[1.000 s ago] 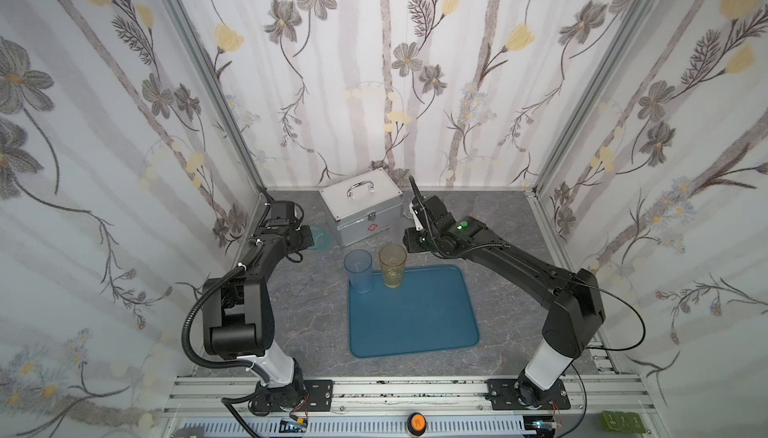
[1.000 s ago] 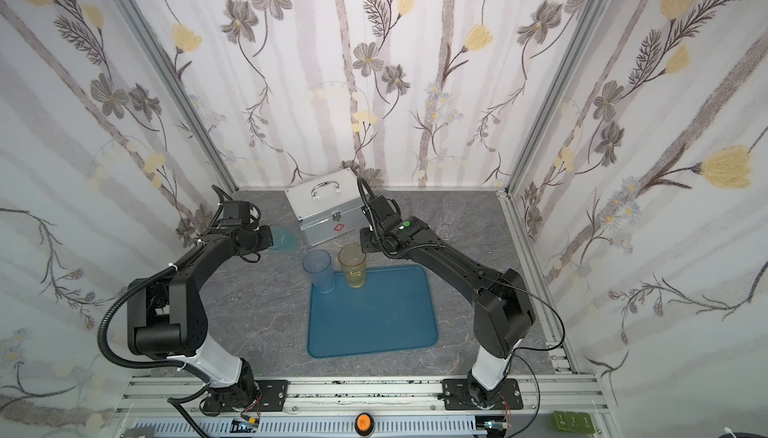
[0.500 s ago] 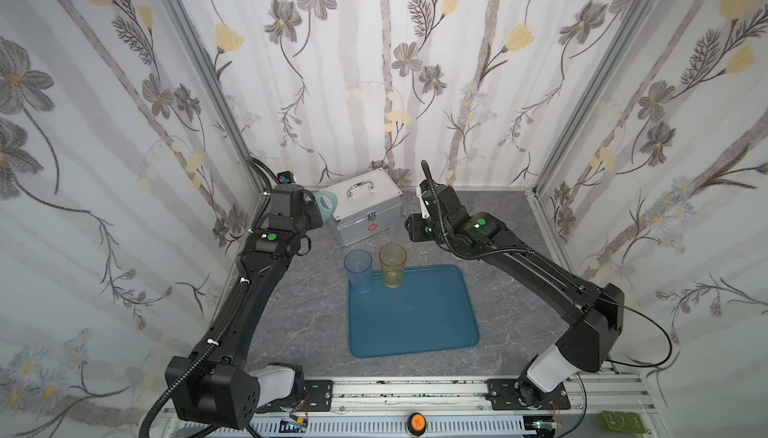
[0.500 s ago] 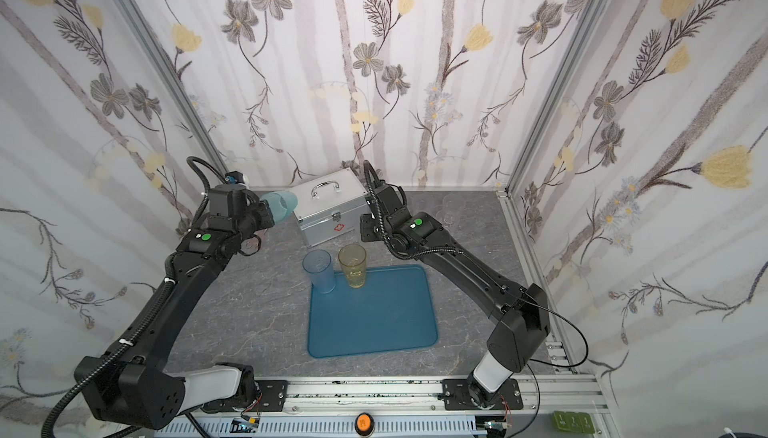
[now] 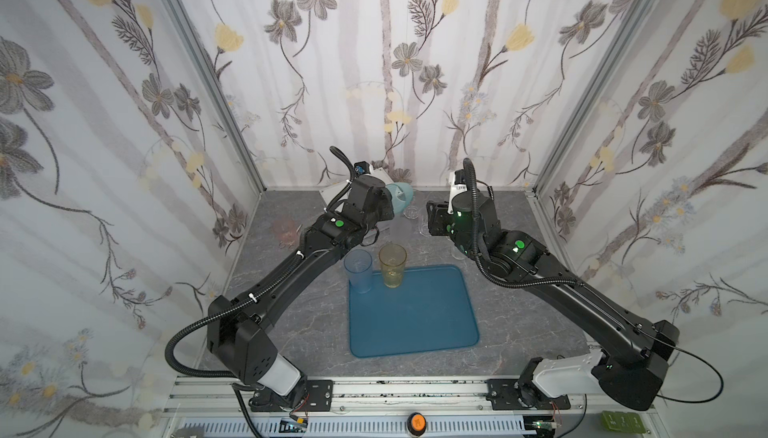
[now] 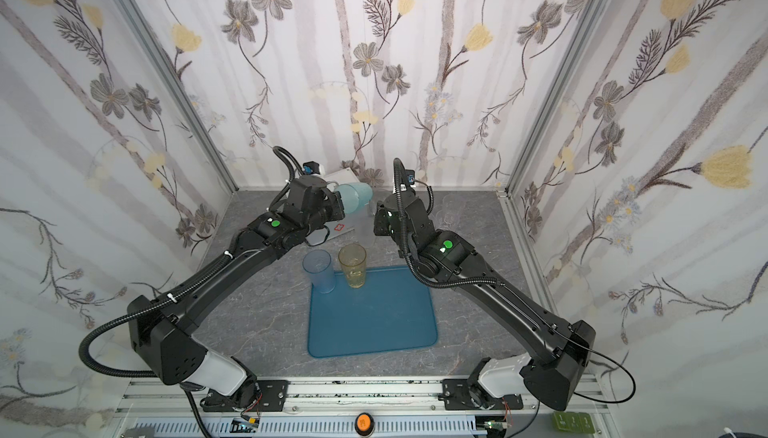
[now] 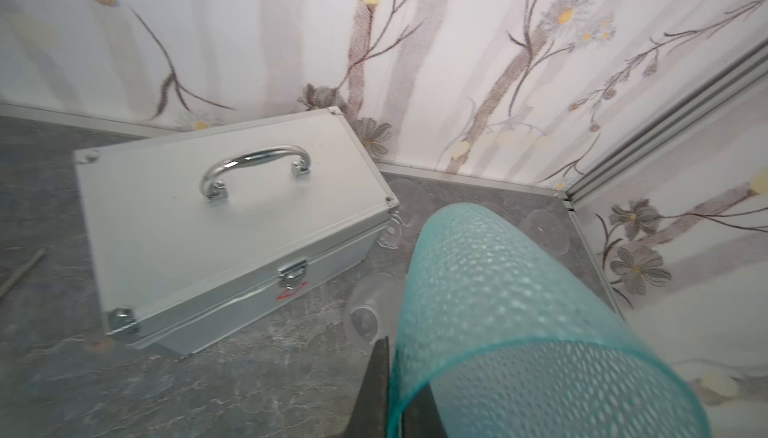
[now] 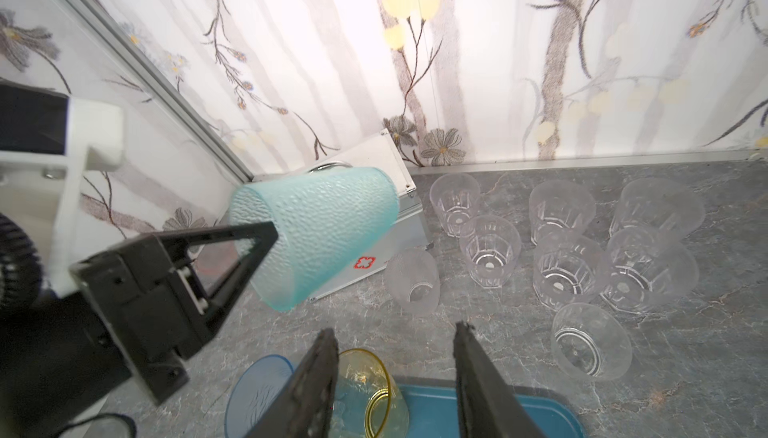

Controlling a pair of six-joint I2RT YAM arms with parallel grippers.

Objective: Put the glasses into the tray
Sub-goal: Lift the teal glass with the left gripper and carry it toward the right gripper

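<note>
My left gripper (image 7: 392, 390) is shut on the rim of a teal dimpled glass (image 7: 498, 311), one finger inside and one outside. The glass lies tilted in the air near the silver case in both top views (image 5: 398, 199) (image 6: 353, 199). The teal-blue tray (image 5: 415, 319) lies mid-table. A blue glass (image 5: 358, 269) and a yellow glass (image 5: 392, 265) stand upright at its far-left corner. My right gripper (image 8: 395, 330) hangs open and empty above the table just beyond the yellow glass (image 8: 374, 390). Several clear glasses (image 8: 490, 249) stand at the back right.
The silver case (image 7: 232, 215) with its handle sits at the back, left of the clear glasses. A faint pinkish glass (image 5: 284, 226) is on the table at the left. Walls close in the back and both sides.
My left arm has lifted the teal glass off the table left of the case and carried it up and rightward. My right gripper has risen and drawn back to the right.
</note>
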